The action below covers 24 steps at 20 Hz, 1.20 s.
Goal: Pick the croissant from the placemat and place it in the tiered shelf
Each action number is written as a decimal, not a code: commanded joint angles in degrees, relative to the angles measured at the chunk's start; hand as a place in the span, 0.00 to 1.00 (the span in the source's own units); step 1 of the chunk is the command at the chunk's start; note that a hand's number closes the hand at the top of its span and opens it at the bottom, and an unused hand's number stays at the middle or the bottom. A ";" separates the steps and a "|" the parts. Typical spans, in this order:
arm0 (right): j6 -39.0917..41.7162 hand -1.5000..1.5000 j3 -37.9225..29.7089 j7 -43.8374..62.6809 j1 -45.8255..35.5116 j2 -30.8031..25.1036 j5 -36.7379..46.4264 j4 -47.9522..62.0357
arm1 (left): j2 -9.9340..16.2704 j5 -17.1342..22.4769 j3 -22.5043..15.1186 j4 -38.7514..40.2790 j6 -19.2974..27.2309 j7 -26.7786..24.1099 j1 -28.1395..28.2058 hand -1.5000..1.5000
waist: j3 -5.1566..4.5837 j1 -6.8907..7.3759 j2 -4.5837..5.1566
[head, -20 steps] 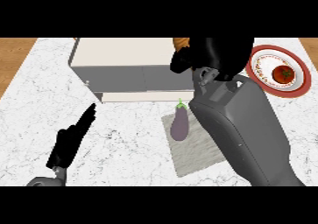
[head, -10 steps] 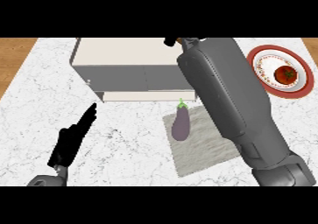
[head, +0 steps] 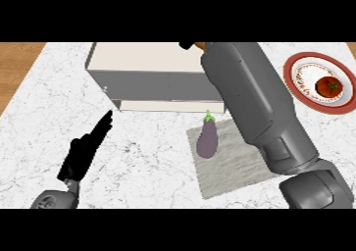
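Note:
My right forearm stretches from the lower right across the tiered shelf (head: 148,66), a pale box with a grey front and a lower ledge. Only a black sliver of the right hand (head: 186,45) shows at the view's upper edge, over the shelf's top. A brown bit of the croissant (head: 200,45) peeks out right beside it, held in that hand. The grey placemat (head: 235,169) lies in front of the shelf, partly under my arm. My left hand (head: 85,153) rests open at the lower left, fingers straight.
A purple eggplant (head: 207,141) lies on the placemat's far end, just left of my right forearm. A red-rimmed plate (head: 302,66) holding a tomato (head: 329,86) sits at the right edge. Wooden floor shows past the counter's left side.
My right arm has reached further away over the shelf's top, carrying the croissant with it, so the hand is now almost out of view. The left hand has stayed put.

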 commanded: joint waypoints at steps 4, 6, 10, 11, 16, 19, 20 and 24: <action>-13.10 0.00 -10.34 -8.50 2.49 0.18 -21.08 0.24 | -0.76 -0.81 -1.51 0.29 -0.58 -0.49 -0.65 0.50 | 0.12 2.71 0.54; -15.88 0.00 -11.45 -13.59 1.94 0.18 -25.68 -0.17 | 0.54 0.56 0.77 2.32 -1.75 -0.60 -3.66 0.50 | 0.06 2.04 0.57; -25.39 0.00 -8.89 -21.01 0.67 0.19 -30.00 3.07 | 0.09 -0.60 -0.42 1.25 -1.10 0.32 -1.71 0.50 | -0.01 1.97 -0.08; -26.74 0.00 -11.19 -22.59 0.57 0.19 -29.13 1.65 | 0.28 0.23 0.40 1.31 -1.41 -0.34 -1.40 0.50 | -0.01 0.69 -0.16; -39.34 0.00 -11.18 -24.53 1.00 0.19 -27.10 -0.47 | 0.13 0.29 1.82 1.04 0.11 -1.08 -0.29 0.50 | -0.04 -2.17 -0.97; -43.66 0.00 -9.56 -21.53 4.83 -0.65 -23.75 -4.94 | 0.46 0.56 2.29 2.06 -0.20 -0.77 1.28 0.50 | -0.04 -4.71 -1.95; -44.39 0.00 -10.47 -21.23 5.26 -2.59 -23.58 -5.16 | 0.56 -0.47 1.96 2.23 0.46 -1.27 1.94 0.50 | -0.03 -4.48 -1.75; -41.92 0.00 -10.66 -14.28 12.44 -5.68 -21.87 -11.65 | -0.27 0.10 2.36 1.76 0.98 -3.10 5.03 0.50 | -0.04 -6.61 -2.46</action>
